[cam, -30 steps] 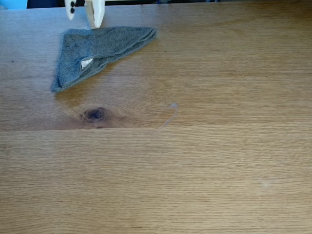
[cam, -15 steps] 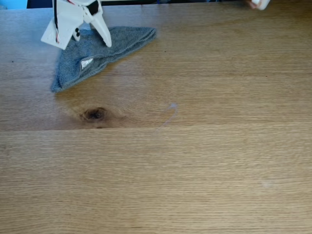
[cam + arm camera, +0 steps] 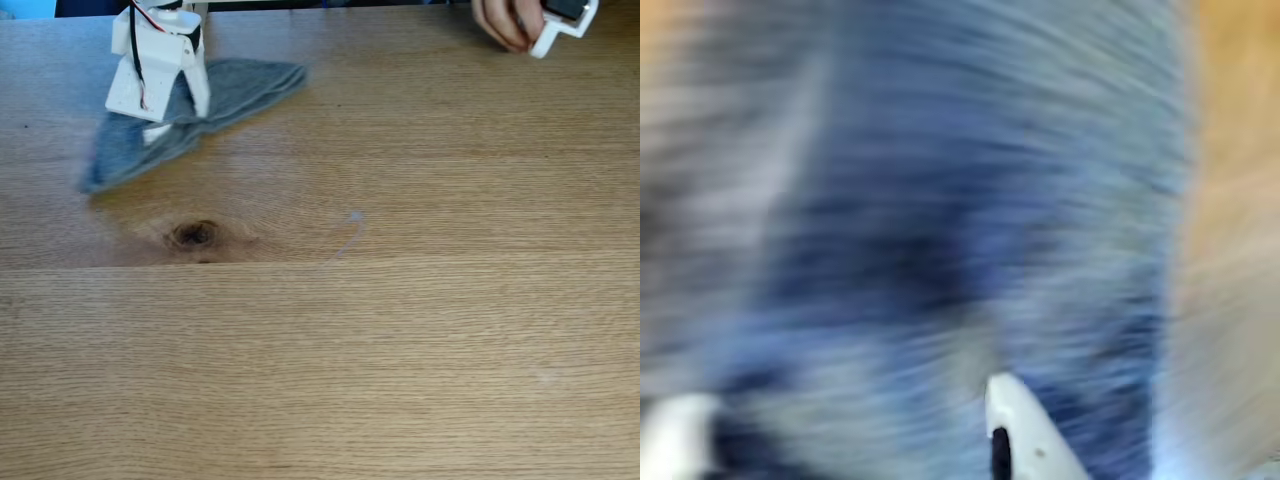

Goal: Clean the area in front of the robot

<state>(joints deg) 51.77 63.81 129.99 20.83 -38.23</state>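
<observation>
in the fixed view the white arm (image 3: 155, 60) comes down from the top edge at the upper left of the frame, red and black wires running along it. its gripper (image 3: 178, 112) rests on the grey cloth (image 3: 235, 85), which lies on the oak table (image 3: 400, 350) in the upper left. the cloth is a flat wedge: one corner points right toward the top centre, the other points down and left, short of the edge of the frame, and its outline there is smeared. one white finger reaches down onto the cloth at the right side of the arm; whether the jaws are spread or pressed together, i cannot tell.

a dark knot (image 3: 194, 234) sits in the wood below the cloth, left of centre, apart from it. a faint pale streak (image 3: 347, 235) curves just right of it, near the middle of the frame. a plank seam crosses the frame under both.

at the top right edge a hand (image 3: 505, 20) holds a white part (image 3: 562, 28).

the wrist view is heavily blurred: grey-blue cloth (image 3: 940, 200) across most of the frame, wood along the right edge, and two white fingertips (image 3: 1025, 430) at the bottom.
</observation>
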